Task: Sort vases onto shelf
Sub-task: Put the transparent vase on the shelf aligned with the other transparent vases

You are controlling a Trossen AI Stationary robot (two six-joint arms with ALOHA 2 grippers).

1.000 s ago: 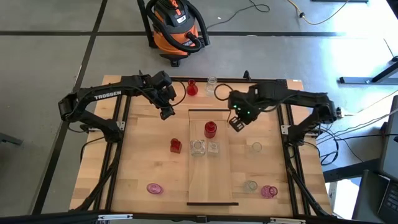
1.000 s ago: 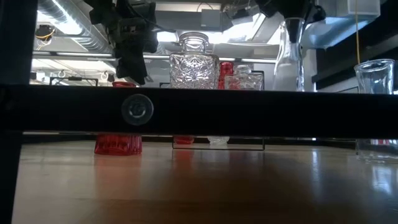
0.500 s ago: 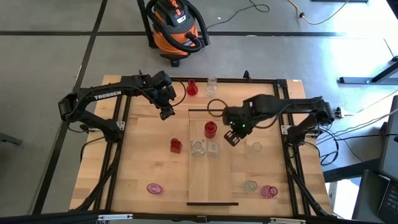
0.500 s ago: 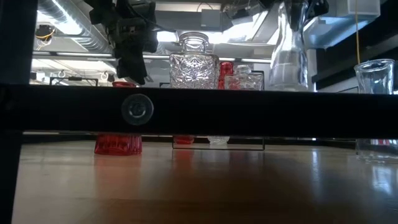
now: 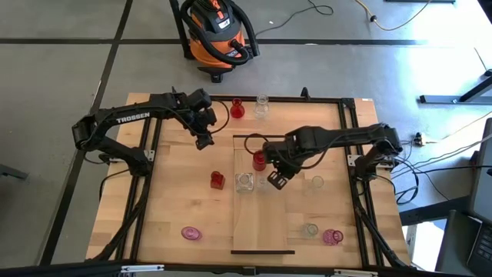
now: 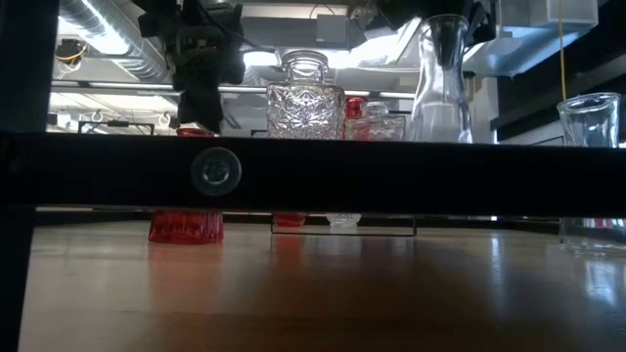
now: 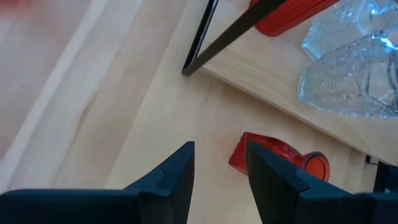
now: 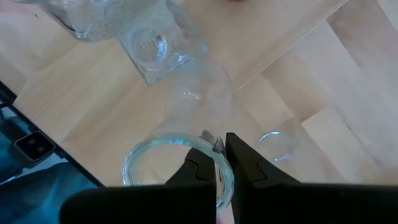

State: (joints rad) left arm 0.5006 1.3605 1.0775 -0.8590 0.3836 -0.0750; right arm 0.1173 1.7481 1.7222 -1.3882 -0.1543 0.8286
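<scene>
We start at the right gripper (image 5: 277,180), which hangs over the pale shelf (image 5: 265,231) near its middle. Its fingers (image 8: 245,168) are pinched together on the rim of a tall clear vase (image 6: 437,83); from the wrist we look straight down into its round mouth (image 8: 168,158). In the low view it hangs upright above the shelf's right part, though we cannot tell whether its foot touches the wood.

Just beside the gripper on the shelf stand a small square clear vase (image 5: 263,183), a cut-glass vase (image 5: 244,182) to its left, and a red vase (image 5: 260,160) a little farther back.

The left gripper (image 5: 204,141) waits over the bare table (image 5: 169,200) on the far left, off the shelf's far left corner. Its fingers (image 7: 177,171) stand somewhat apart with nothing between them.

Farther out, a red vase (image 5: 217,180) stands on the table just left of the shelf. At the far edge of the table a red vase (image 5: 237,110) and a clear one (image 5: 261,101) stand close together. On the right side, two clear vases sit on the table, one (image 5: 317,182) beside the shelf's middle and one (image 5: 310,230) nearer, with a pink vase (image 5: 332,237) next to the latter. Another pink vase (image 5: 191,232) lies at the near left.
</scene>
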